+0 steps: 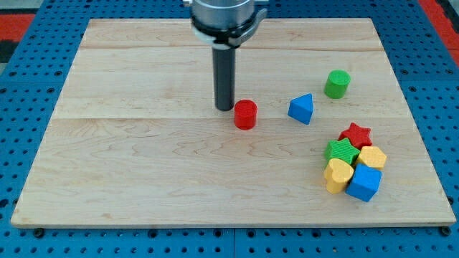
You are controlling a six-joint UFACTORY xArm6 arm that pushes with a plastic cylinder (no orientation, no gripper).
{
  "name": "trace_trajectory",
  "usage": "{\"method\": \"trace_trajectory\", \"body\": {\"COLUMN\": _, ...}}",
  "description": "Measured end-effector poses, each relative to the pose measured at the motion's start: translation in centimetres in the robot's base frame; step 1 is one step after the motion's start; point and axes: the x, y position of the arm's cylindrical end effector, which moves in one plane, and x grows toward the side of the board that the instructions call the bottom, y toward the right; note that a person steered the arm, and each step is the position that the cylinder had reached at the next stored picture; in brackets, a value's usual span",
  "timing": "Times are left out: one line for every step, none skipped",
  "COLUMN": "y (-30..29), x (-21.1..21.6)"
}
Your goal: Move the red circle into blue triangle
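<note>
The red circle (245, 114), a short red cylinder, stands near the middle of the wooden board (143, 158). The blue triangle (301, 108) lies to its right, with a gap of about one block width between them. My tip (224, 107) is on the board just to the left of the red circle, very close to it or touching its left side; I cannot tell which. The rod rises straight up to the arm's mount at the view's top.
A green cylinder (337, 84) stands up and right of the blue triangle. At the lower right a cluster holds a red star (356, 134), a green star (341, 150), a yellow block (372, 157), a yellow heart (337, 174) and a blue cube (364, 182).
</note>
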Motion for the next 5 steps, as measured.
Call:
{"method": "trace_trajectory", "body": {"y": 2.2, "x": 1.7}}
{"method": "trace_trajectory", "body": {"y": 4.2, "x": 1.3}}
{"method": "trace_trajectory", "body": {"y": 3.5, "x": -2.3}}
{"method": "trace_trajectory", "body": {"y": 3.6, "x": -1.8}}
{"method": "trace_trajectory", "body": {"y": 4.7, "x": 1.9}}
